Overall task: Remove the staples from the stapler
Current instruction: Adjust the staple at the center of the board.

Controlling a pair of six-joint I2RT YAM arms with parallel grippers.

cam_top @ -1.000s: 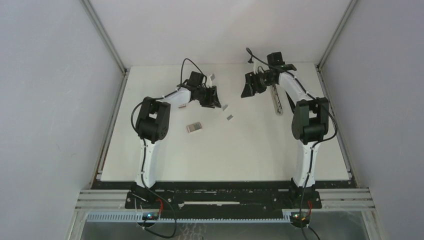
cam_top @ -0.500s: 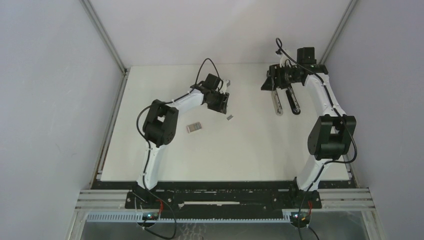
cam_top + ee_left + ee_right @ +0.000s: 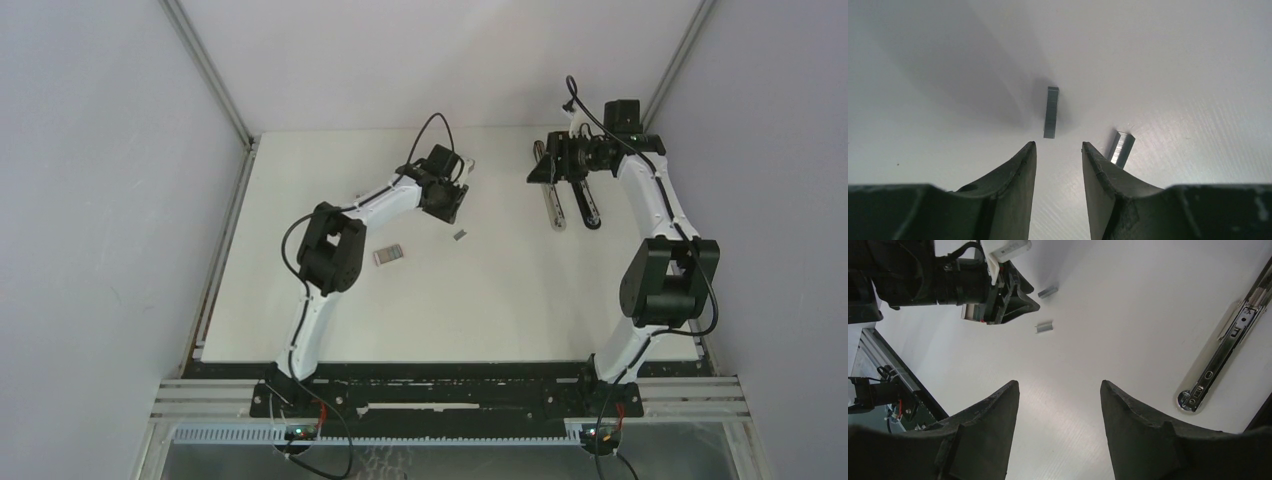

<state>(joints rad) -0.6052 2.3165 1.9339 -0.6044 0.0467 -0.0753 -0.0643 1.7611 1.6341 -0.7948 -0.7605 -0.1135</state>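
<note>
The stapler lies opened out at the back right, as a silver rail (image 3: pixel 553 205) and a black arm (image 3: pixel 587 207); the rail (image 3: pixel 1220 357) also shows in the right wrist view. Two short grey staples strips lie on the table. One staples strip (image 3: pixel 1051 111) is just beyond my left gripper (image 3: pixel 1058 145), the other strip (image 3: pixel 1120 147) sits beside its right finger (image 3: pixel 1098 170). The jaws stand narrowly open with nothing between them. From above, one strip (image 3: pixel 459 235) shows near the left gripper (image 3: pixel 449 207). My right gripper (image 3: pixel 1058 383) hangs open and empty left of the stapler.
A small pink-and-white box (image 3: pixel 388 255) lies on the table nearer the left arm's elbow. Walls with metal frame posts close in the table's back and sides. The left gripper (image 3: pixel 1013 300) appears in the right wrist view beside both strips.
The left arm has shifted slightly right, over the staples, and its jaws have narrowed a little. The right arm swung right and back, uncovering the stapler's black arm.
</note>
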